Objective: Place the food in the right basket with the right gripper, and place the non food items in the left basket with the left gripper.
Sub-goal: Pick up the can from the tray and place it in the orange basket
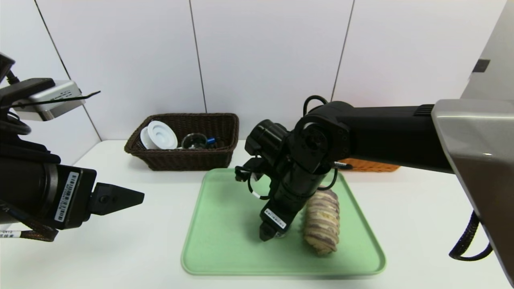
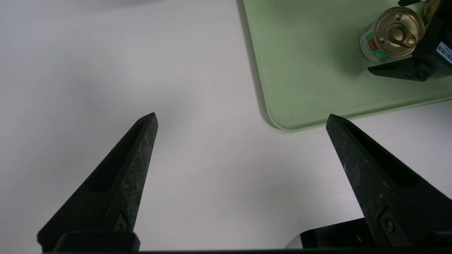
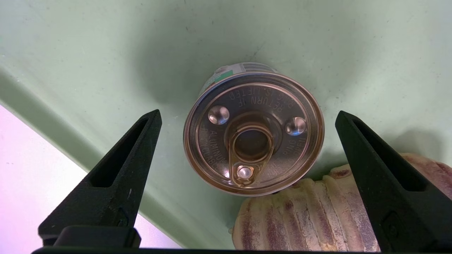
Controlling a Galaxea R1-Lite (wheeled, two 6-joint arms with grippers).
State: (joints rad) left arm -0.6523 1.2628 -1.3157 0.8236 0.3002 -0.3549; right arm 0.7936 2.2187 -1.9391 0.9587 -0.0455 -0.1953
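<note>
The can [image 3: 253,134] sits between the right gripper's [image 3: 249,114] open fingers, the striped roll [image 3: 303,215] just beside it.

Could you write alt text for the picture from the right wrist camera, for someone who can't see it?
The open right gripper has its two black fingers on either side of a round metal can with a pull tab, standing on a green tray. Beside the can lies a purple-striped bread roll.

bright overall, soft shadows on tray [image 1: 225,241], glare on can lid [image 3: 254,134].
</note>
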